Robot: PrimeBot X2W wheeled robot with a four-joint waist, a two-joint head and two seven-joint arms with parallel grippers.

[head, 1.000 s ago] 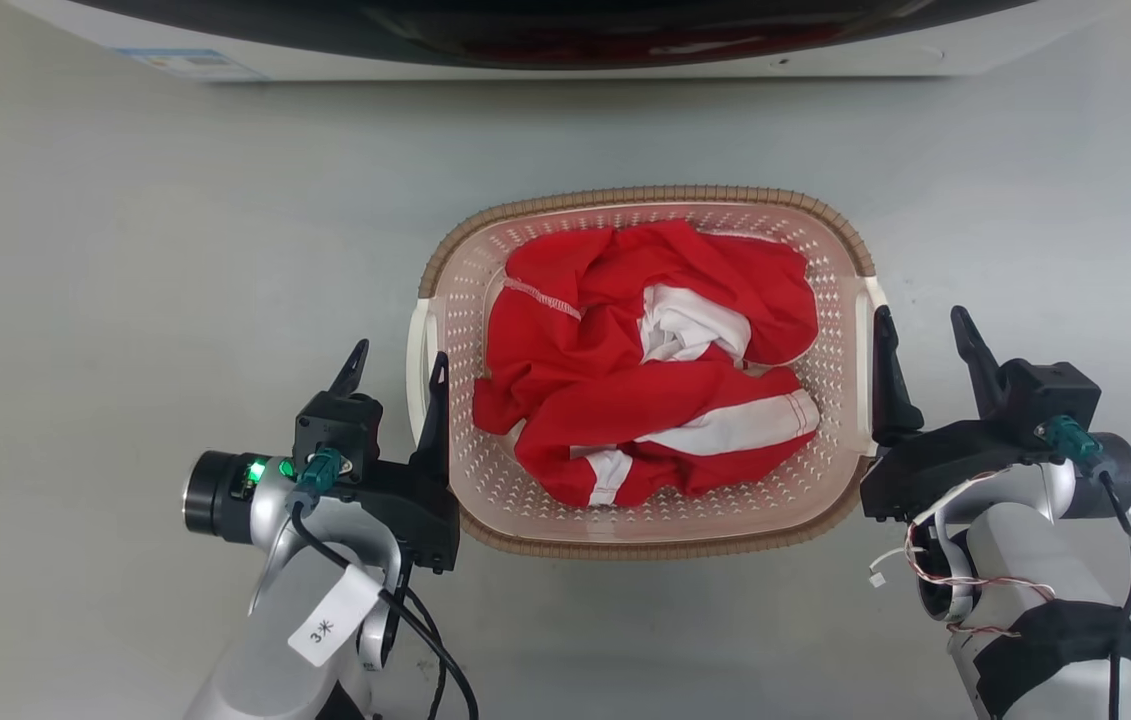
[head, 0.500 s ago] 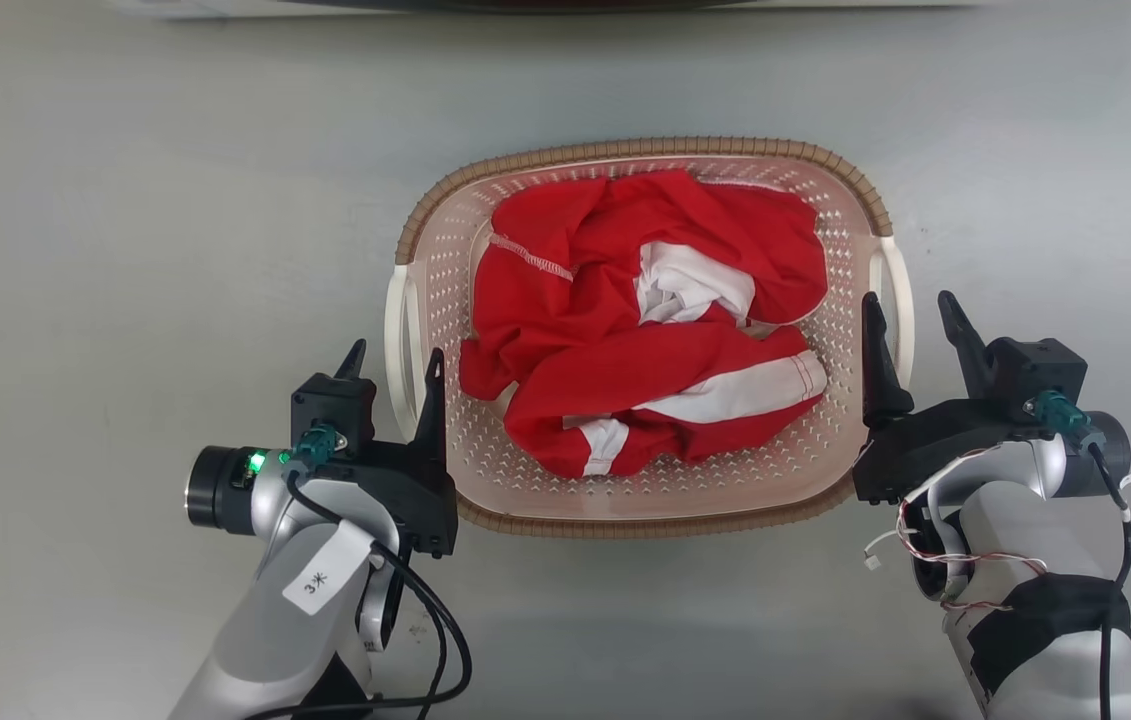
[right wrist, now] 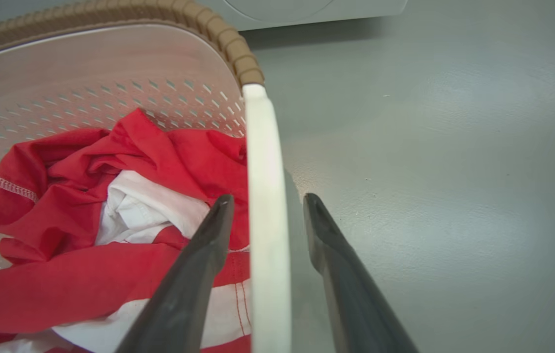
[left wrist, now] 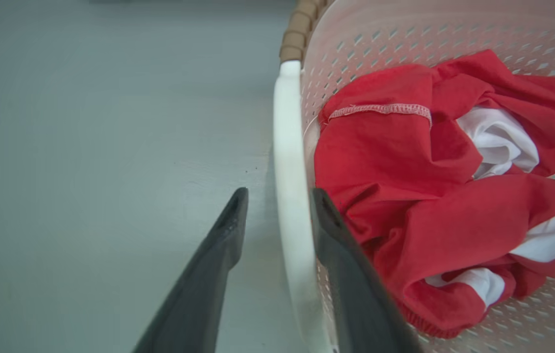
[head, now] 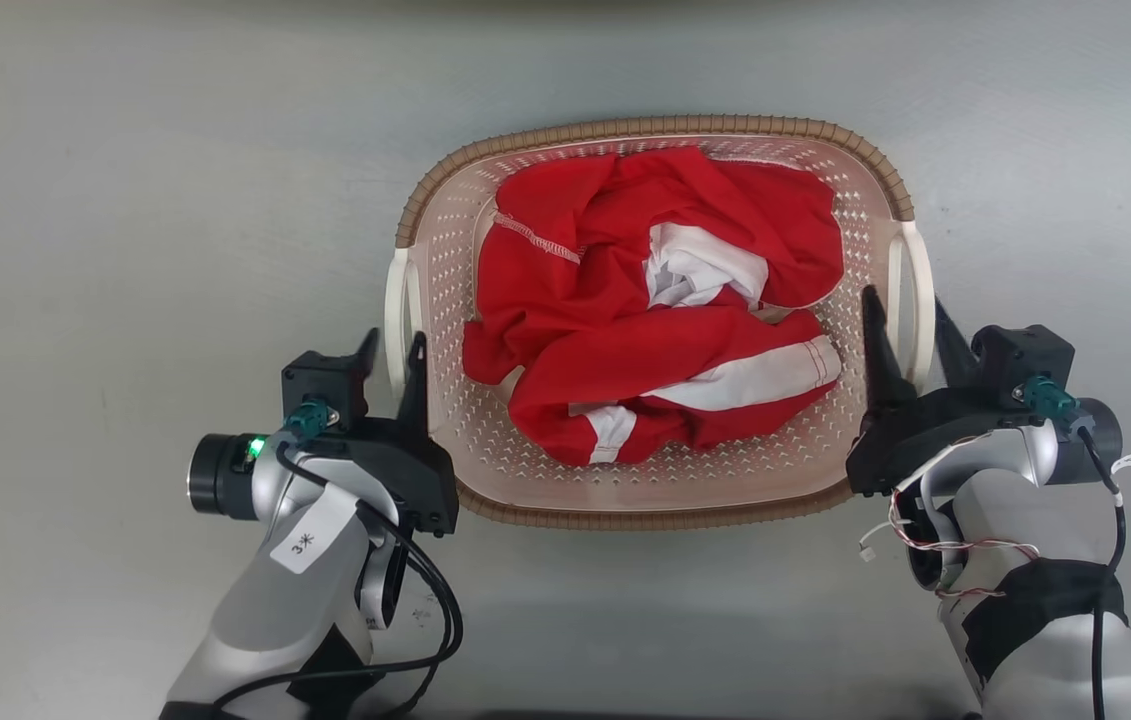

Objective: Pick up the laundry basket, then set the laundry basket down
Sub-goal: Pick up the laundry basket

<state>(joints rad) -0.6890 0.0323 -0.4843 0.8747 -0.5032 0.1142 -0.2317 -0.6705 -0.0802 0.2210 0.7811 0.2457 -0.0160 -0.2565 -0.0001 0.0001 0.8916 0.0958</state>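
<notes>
The laundry basket (head: pixel 655 128), pale pink and perforated with a brown woven-look rim, stands on the grey floor holding red and white clothes (head: pixel 645 310). My left gripper (head: pixel 390 348) straddles its white left handle (head: pixel 393 310). In the left wrist view the handle (left wrist: pixel 287 147) runs between the fingers of the left gripper (left wrist: pixel 279 196), with a gap on the outer side. My right gripper (head: pixel 905 308) straddles the white right handle (head: pixel 920 270). In the right wrist view that handle (right wrist: pixel 262 147) lies between the right gripper's (right wrist: pixel 267 198) fingers with gaps on both sides. Both grippers are open.
The white base of a washing machine (right wrist: pixel 306 10) stands beyond the basket's far end. Bare grey floor (head: pixel 125 200) spreads to the left, right and front of the basket.
The head view has shifted, so the washing machine has left its top edge and the basket looks larger. My left fingers have narrowed around the left handle. The right handle now sits between my right fingers.
</notes>
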